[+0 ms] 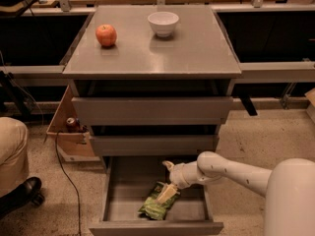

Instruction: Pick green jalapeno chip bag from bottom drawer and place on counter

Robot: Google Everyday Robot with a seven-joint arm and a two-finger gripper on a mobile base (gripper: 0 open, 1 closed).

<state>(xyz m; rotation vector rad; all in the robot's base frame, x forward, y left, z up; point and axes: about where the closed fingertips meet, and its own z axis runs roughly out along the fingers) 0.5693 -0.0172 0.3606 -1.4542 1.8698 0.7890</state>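
The green jalapeno chip bag lies on the grey floor of the open bottom drawer, a little right of its middle. My gripper reaches into the drawer from the right on a white arm. Its lower finger rests on the top end of the bag; its upper finger stands well apart above it, so the gripper is open. The counter is the grey top of the cabinet, above the two upper drawers.
A red apple and a white bowl stand on the back of the counter. The two upper drawers are slightly ajar. A cardboard box and a cable lie on the floor at left, near a person's leg and shoe.
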